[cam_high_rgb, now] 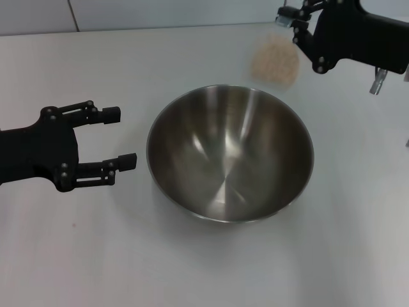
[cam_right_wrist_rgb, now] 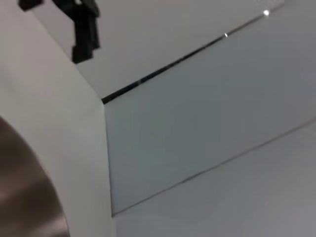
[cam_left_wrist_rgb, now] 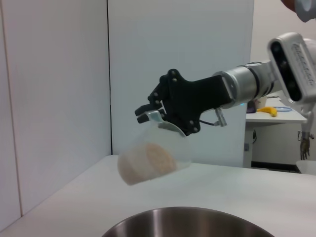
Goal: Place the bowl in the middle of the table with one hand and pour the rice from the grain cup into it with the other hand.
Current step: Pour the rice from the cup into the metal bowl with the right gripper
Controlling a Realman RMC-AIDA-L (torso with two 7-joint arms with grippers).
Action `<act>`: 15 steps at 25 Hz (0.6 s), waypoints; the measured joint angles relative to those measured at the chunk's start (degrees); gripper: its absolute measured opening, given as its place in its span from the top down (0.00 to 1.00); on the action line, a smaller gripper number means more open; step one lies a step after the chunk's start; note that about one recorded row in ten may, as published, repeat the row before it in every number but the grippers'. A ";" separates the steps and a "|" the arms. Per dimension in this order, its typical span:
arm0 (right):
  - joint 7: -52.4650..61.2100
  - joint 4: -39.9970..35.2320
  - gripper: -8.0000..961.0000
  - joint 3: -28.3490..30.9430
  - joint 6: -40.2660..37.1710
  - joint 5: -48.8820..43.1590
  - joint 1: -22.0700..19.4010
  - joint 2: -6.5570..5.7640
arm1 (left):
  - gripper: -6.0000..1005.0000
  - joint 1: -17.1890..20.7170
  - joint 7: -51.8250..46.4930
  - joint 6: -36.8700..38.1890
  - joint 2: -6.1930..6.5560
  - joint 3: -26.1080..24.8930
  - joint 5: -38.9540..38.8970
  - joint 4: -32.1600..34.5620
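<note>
The grain cup, tilted in the right hand's grip, shows sideways only from the left wrist.

left tool: spread, raised (idle) | right tool: clamped, raised, tilted

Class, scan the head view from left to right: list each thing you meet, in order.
left gripper, open → bowl, empty → grain cup of rice, tilted → right gripper, shut on the cup. All over the table.
</note>
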 joint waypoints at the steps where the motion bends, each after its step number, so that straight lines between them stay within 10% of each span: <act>1: 0.00 0.00 0.97 0.00 0.00 0.00 0.00 0.00 | 0.20 0.00 0.00 0.00 0.00 0.00 0.00 0.00; 15: -15.82 -5.65 0.97 -4.58 0.95 0.68 -5.59 0.29 | 0.20 -0.46 0.12 -0.14 0.10 -0.08 -0.01 0.02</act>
